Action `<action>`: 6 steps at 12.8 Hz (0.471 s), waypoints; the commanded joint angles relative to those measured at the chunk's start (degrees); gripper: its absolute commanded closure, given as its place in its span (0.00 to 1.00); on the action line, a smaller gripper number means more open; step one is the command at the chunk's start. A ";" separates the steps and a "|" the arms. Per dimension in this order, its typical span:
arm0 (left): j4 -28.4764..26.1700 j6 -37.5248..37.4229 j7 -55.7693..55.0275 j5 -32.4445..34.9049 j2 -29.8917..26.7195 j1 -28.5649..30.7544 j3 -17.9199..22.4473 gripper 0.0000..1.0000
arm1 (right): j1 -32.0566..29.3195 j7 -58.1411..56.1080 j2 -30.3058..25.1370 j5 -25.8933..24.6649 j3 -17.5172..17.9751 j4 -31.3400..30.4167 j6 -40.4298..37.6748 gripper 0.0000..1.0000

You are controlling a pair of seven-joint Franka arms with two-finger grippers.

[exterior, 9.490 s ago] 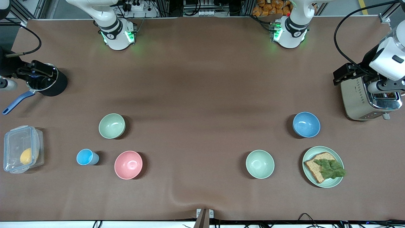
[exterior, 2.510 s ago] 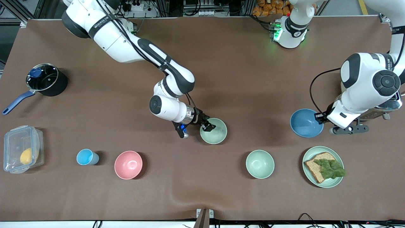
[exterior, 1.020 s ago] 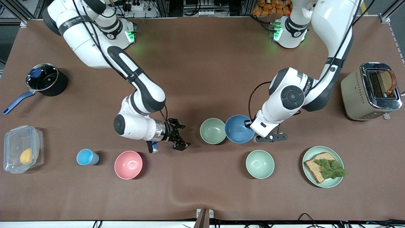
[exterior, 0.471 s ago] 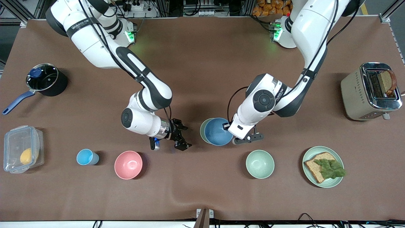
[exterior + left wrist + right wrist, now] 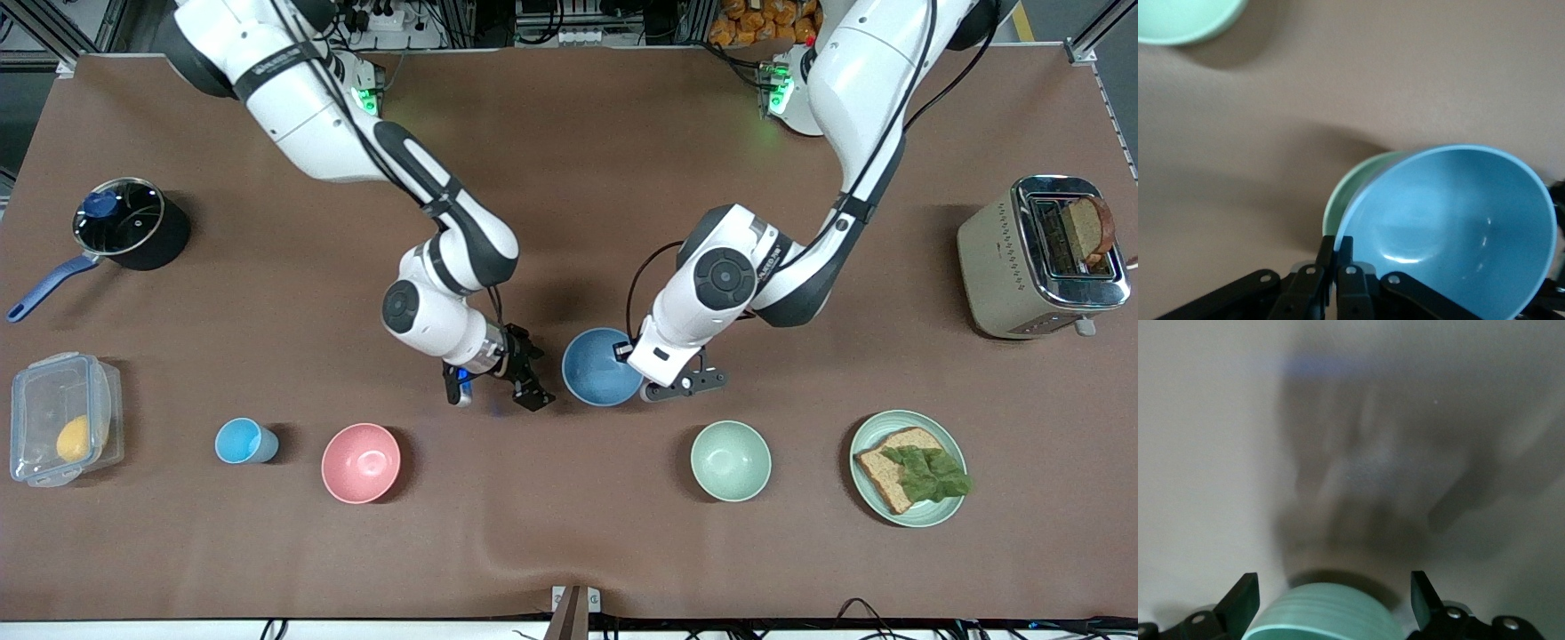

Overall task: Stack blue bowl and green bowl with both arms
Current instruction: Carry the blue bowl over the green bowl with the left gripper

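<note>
Carried across earlier, the blue bowl, pinched at its rim by the left gripper, now covers the green bowl at mid-table, tilted over it, while the right gripper, fingers spread wide, has drawn in just beside them.

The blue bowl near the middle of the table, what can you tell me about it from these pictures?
The blue bowl is round, plain and glossy medium blue, with a smooth, empty inside that catches small glints of light. The left gripper has its fingers shut on the rim. The bowl is tilted and sits over the green bowl, covering nearly all of it, so only a green edge shows beside it. The right gripper is open next to the pair.
</note>
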 commanded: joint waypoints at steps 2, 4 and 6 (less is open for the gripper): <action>1.16 0.00 -2.18 -0.14 1.51 -1.38 0.66 1.00 | 1.47 2.01 -0.50 -0.88 -2.19 -0.60 0.88 0.00; 1.16 -0.09 -2.18 -0.14 1.78 -1.38 0.66 1.00 | 1.29 2.01 -0.59 -0.88 -2.19 -0.51 0.79 0.00; 1.16 -0.09 -1.83 -0.06 1.95 -1.38 0.75 1.00 | 0.59 2.01 -0.68 -0.88 -2.19 -0.60 0.53 0.00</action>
